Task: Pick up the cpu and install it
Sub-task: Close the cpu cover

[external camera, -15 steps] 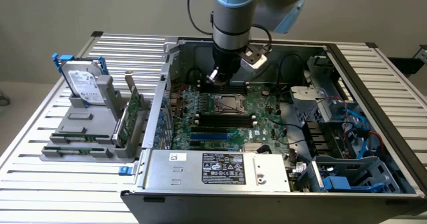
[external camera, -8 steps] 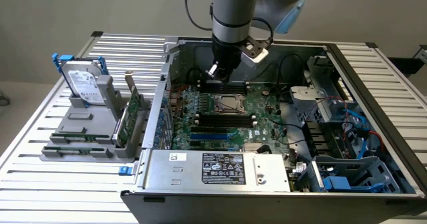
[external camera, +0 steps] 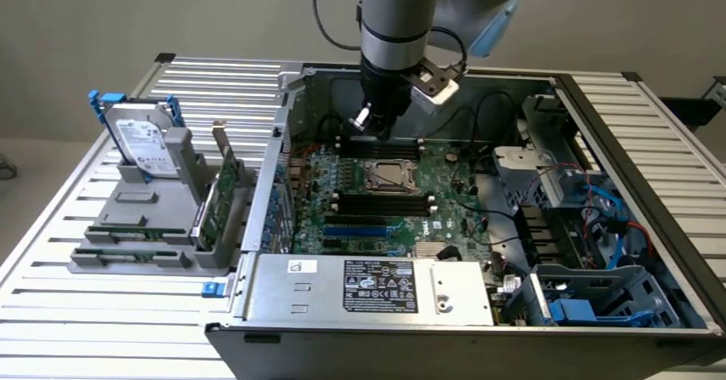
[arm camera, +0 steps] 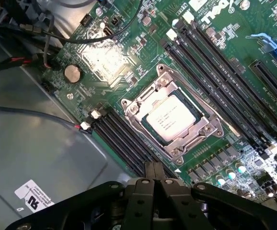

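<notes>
Silvery-grey cpu (arm camera: 170, 118) sits inside the square metal socket frame (arm camera: 203, 128) on the green motherboard (arm camera: 210, 62), just below and ahead of the pincer (arm camera: 154, 168). Pincer fingers pressed together, holding nothing, hanging above the board inside the open computer case (external camera: 635, 252). Black memory slots (arm camera: 124, 141) run either side of the socket. Away to the pincer's side, outside the case, a grey rack (external camera: 148, 218) holds a hard drive (external camera: 144, 138) with blue handles, upright.
</notes>
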`<state>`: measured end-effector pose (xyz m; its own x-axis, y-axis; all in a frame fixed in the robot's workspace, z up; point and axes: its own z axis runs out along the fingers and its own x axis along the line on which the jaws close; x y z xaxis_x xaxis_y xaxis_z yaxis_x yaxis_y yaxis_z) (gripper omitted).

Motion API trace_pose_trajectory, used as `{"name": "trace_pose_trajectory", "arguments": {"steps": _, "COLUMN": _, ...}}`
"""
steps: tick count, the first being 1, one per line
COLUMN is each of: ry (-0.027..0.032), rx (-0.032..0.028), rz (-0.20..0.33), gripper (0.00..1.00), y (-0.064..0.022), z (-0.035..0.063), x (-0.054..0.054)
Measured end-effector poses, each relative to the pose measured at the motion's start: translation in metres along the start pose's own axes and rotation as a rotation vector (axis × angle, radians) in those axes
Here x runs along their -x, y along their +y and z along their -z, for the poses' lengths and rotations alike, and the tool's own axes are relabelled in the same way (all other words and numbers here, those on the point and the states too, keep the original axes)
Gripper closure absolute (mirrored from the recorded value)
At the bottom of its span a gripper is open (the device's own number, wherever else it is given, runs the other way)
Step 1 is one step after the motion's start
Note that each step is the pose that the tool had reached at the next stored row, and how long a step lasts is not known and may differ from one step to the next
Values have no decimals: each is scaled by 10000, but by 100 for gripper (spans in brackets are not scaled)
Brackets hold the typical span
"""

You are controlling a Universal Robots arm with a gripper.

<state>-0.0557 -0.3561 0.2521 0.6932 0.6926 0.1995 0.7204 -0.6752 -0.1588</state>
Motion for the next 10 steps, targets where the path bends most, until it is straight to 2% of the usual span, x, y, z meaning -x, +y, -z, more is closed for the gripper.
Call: {"name": "trace_pose_trajectory", "arguments": {"steps": 10, "ry": -9, "rx": 25, "rz": -42, "gripper": 89, "y": 180, "z": 68, "x": 187}}
